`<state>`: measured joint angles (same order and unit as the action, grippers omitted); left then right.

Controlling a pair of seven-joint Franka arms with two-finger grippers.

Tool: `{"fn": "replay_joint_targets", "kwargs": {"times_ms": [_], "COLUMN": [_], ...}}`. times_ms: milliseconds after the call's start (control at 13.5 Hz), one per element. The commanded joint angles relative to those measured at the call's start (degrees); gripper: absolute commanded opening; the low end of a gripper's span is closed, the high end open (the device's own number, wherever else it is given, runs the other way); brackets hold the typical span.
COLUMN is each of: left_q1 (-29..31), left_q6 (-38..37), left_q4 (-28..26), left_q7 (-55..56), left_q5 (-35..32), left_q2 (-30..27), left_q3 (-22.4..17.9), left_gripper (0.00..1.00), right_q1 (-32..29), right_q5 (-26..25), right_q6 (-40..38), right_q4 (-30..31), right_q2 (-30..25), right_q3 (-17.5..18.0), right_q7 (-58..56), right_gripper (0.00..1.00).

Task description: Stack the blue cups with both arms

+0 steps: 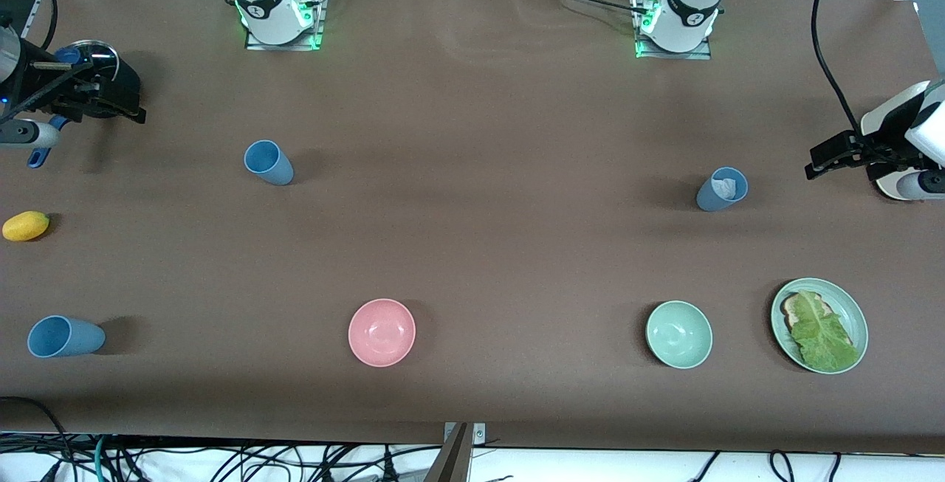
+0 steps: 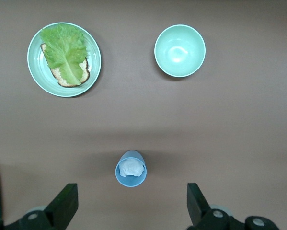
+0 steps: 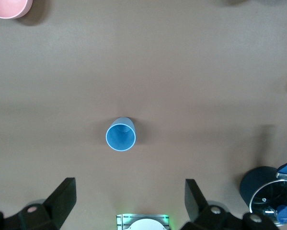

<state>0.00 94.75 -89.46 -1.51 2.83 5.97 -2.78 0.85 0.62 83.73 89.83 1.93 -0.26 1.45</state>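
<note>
Three blue cups stand upright and well apart on the brown surface, none stacked yet. The cup with a white scrap inside sits toward my left arm's end; a second, empty cup sits toward my right arm's end; the third cup is nearer the front camera, close to that end's edge.

My left jaws hang wide and empty above the surface near the scrap cup, which shows just ahead of them in the left wrist view. My right jaws are equally wide and empty, up over their end of the surface, with the second cup ahead of them in the right wrist view.

I judge this the very start: both arms are poised, nothing is grasped. Next, each arm needs to come down over its own cup, with the jaws straddling the wall or rim. The pink bowl, the mint bowl and the plate with lettuce lie nearer the camera, out of my way
</note>
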Motion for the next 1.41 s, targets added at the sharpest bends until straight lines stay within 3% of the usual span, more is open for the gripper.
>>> {"fn": "replay_joint_targets", "kwargs": {"times_ms": [0, 1188, 1337], "left_q1": [0.09, 0.09, 0.09], "left_q6": [0.00, -0.09, -0.09], "left_q4": [0.86, 0.77, 0.77], "left_q7": [-0.68, -0.68, -0.68], "left_q5": [-0.54, -0.63, -0.63], "left_q2": [0.53, 0.54, 0.54], "left_q3": [0.05, 0.14, 0.14], "left_gripper": [1.00, 1.00, 1.00], "right_q1": [-0.32, -0.41, -0.49], "right_q5": [1.14, 0.61, 0.08], "right_q6": [-0.23, -1.03, -4.86], "right_q4": [-0.53, -0.62, -0.53], "right_q2": [0.10, 0.62, 0.36], "right_q3": [-0.10, -0.18, -0.18], "right_q7": [0.14, -0.30, -0.13], "right_gripper": [1.00, 1.00, 1.00]}}
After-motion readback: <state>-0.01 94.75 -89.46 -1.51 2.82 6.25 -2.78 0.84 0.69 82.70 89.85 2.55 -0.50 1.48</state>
